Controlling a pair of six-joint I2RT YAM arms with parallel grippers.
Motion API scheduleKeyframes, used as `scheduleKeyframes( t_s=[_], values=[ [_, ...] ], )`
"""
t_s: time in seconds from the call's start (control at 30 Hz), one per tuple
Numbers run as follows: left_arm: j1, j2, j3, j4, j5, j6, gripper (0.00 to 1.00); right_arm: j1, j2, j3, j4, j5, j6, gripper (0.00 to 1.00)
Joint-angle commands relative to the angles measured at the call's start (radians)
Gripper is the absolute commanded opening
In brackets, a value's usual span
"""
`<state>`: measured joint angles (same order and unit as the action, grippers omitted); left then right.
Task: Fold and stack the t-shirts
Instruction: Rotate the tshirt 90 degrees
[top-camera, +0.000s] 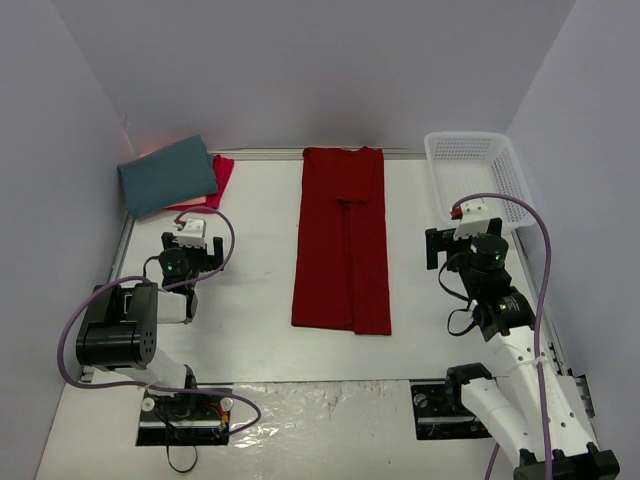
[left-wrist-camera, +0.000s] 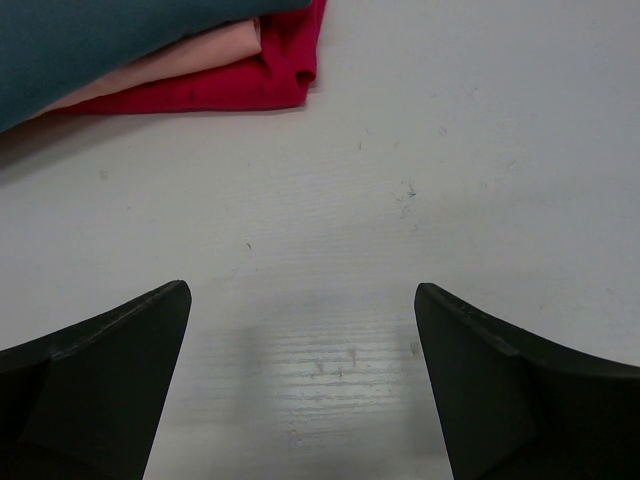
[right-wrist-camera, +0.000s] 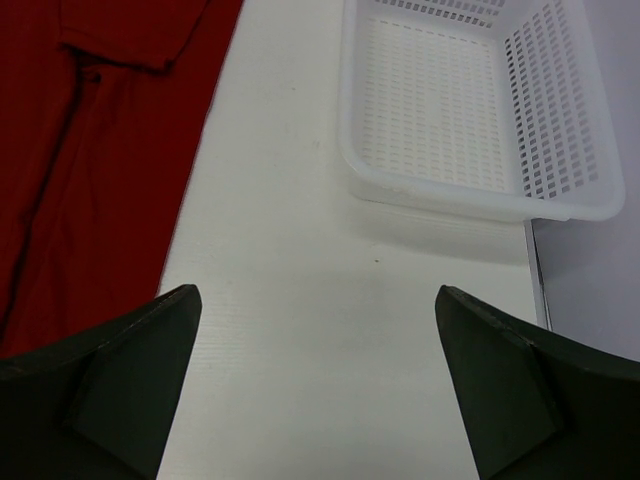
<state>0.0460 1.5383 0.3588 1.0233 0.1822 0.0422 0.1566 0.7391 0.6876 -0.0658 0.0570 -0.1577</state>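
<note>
Your left gripper (left-wrist-camera: 300, 290) stands spread wide with nothing between its fingers, over a bare patch of the desk (left-wrist-camera: 450, 150) on the left side. Ahead of it, in the far left corner, the slate-teal t-shirt (top-camera: 165, 175) lies folded on top of the pinkish-red t-shirt (top-camera: 222, 175). The pinkish-red one pokes out along the teal one's right edge, and the left wrist view shows its folded corner near the top of the frame, apart from the fingers. Your right gripper (right-wrist-camera: 318, 290) is just as wide apart and holds nothing either. It hangs over the bare strip of desk between the deep red t-shirt (top-camera: 342, 240) and the white mesh basket (top-camera: 436, 180), touching neither. The deep red t-shirt lies flat in the middle of the desk as a long, narrow strip running from the far edge toward you. Its sides are folded in toward the middle, and one folded-in sleeve shows as a darker edge in its upper half. The strip has not been folded across its length, and it sits well apart from the two-shirt stack. The basket sits in the far right corner, just beside the right wall, and no cloth shows in the part of it you can see from the right wrist.
</note>
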Motion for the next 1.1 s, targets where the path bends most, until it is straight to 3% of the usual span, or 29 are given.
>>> scheduleKeyframes(
  t_s=[0.0,0.3,0.63,1.07],
  values=[
    [0.002,-0.007,0.017,0.06,0.002,0.007,0.94,-0.005,-0.012,0.009,0.015,-0.019,-0.008,1.0],
    [0.0,-0.007,0.017,0.058,0.005,0.005,0.94,-0.005,-0.021,0.021,0.006,-0.046,0.01,1.0],
    [0.002,-0.007,0.017,0.06,0.002,0.005,0.94,-0.005,0.011,0.073,-0.02,-0.229,0.092,1.0],
    [0.002,-0.007,0.016,0.06,0.003,0.005,0.94,-0.005,0.15,0.03,0.057,-0.21,0.185,1.0]
  ],
)
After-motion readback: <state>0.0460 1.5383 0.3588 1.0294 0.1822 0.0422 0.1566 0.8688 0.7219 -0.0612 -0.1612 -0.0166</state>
